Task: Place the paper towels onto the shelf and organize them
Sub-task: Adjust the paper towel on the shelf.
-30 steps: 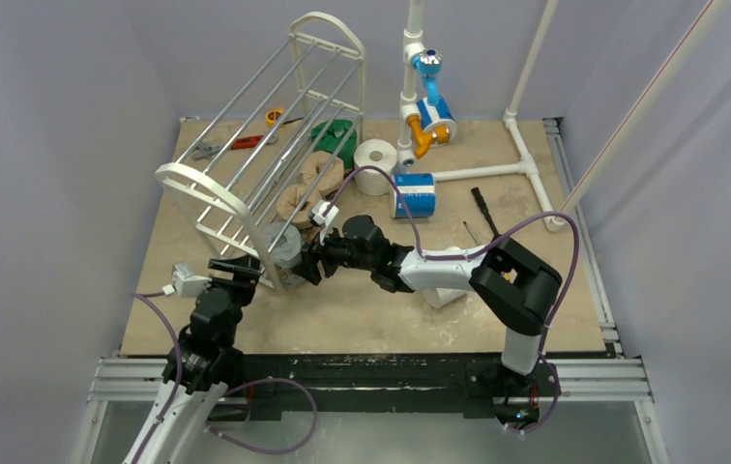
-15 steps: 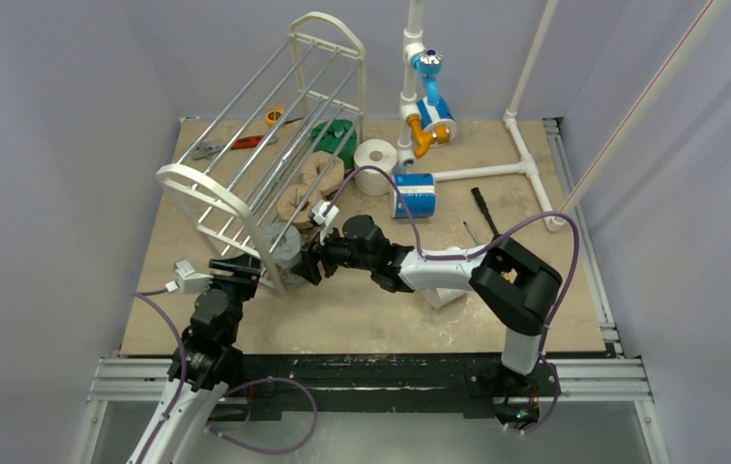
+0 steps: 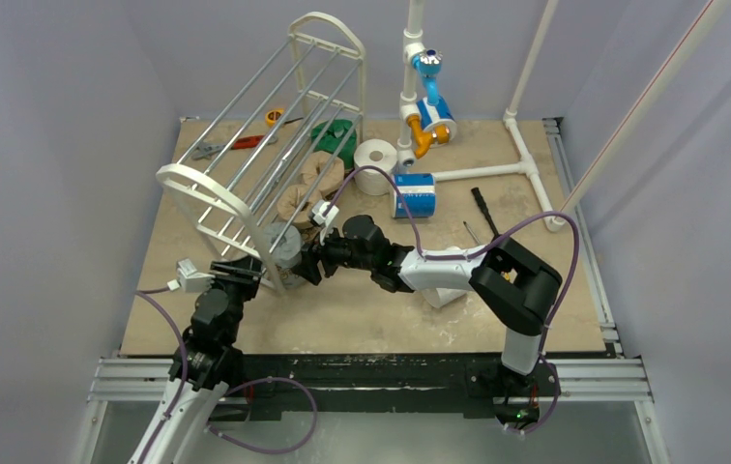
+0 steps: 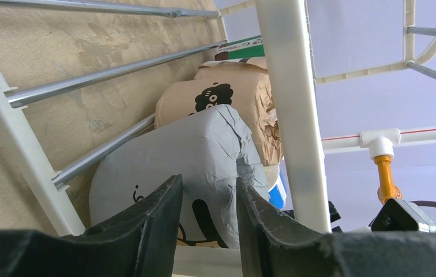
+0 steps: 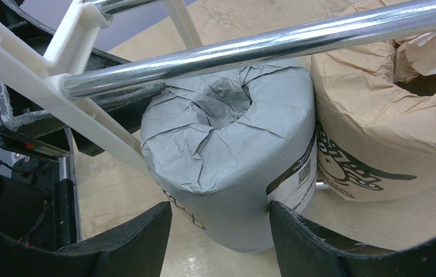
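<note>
The shelf (image 3: pixel 188 179) lies tilted across the table's left half. A grey paper towel roll (image 3: pixel 284 246) stands at its near end under the rods, with two tan rolls (image 3: pixel 321 169) and a green one (image 3: pixel 335 132) behind it. My right gripper (image 3: pixel 304 263) is part open around the grey roll (image 5: pixel 227 150), a finger at each flank (image 5: pixel 220 208). My left gripper (image 3: pixel 246 271) is at the shelf's near end frame (image 4: pixel 290 115). Its jaws (image 4: pixel 207 182) stand narrowly open with nothing between them, facing the grey roll (image 4: pixel 204 150). A white roll (image 3: pixel 375 155) and a blue-white roll (image 3: pixel 415 193) stand loose.
A white pipe frame (image 3: pixel 478 172) with blue and orange fittings (image 3: pixel 427 106) stands at the back right. Another white roll (image 3: pixel 444 290) lies under my right arm. A red-handled tool (image 3: pixel 246 142), a tape ring (image 3: pixel 274 116) and a black tool (image 3: pixel 482 208) lie on the board.
My left gripper's jaws have narrowed steadily. The right gripper, the grey roll and the shelf have not visibly moved.
</note>
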